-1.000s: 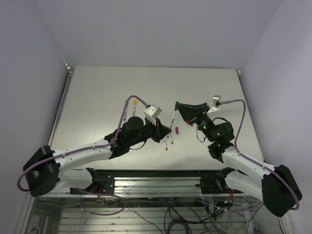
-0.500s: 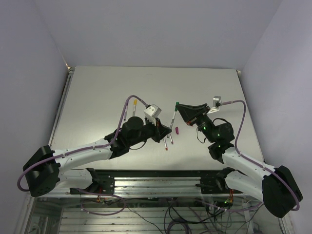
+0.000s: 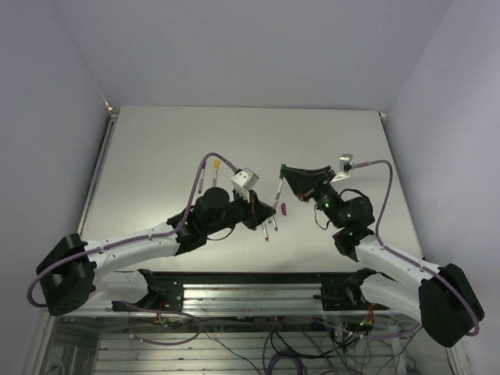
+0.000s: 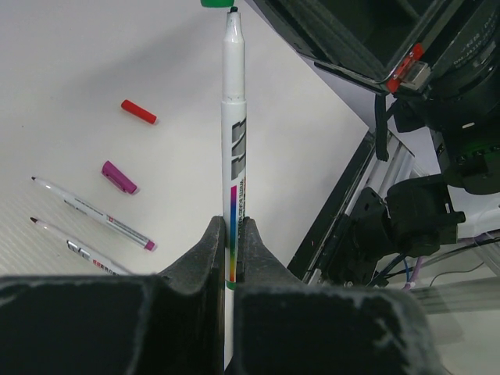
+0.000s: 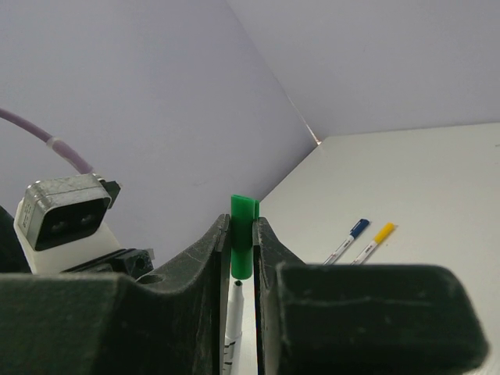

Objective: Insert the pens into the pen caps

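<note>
Hardly anything has moved since the earlier frame; in the overhead view the right gripper (image 5: 242, 226) sits a shade lower. At centre-left of that view the left gripper (image 4: 231, 241) is clenched on a slim white plastic marker pen (image 4: 233, 117) with grey print and a rainbow stripe on its barrel. The pen is held off the grey tabletop (image 3: 156, 148), its dark bare tip just under a stubby green plastic cap (image 5: 244, 238). The right gripper, at centre-right, pinches that cap.

The left wrist view shows what the right wrist view does not. At its left, two uncapped white pens (image 4: 94, 212) lie side by side, with a magenta cap (image 4: 119, 177) just above them and a red cap (image 4: 139, 112) higher still. The right wrist view alone shows the green cap whole. At its right lie a blue-capped pen (image 5: 348, 238) and a yellow-capped pen (image 5: 375, 241), side by side.
</note>
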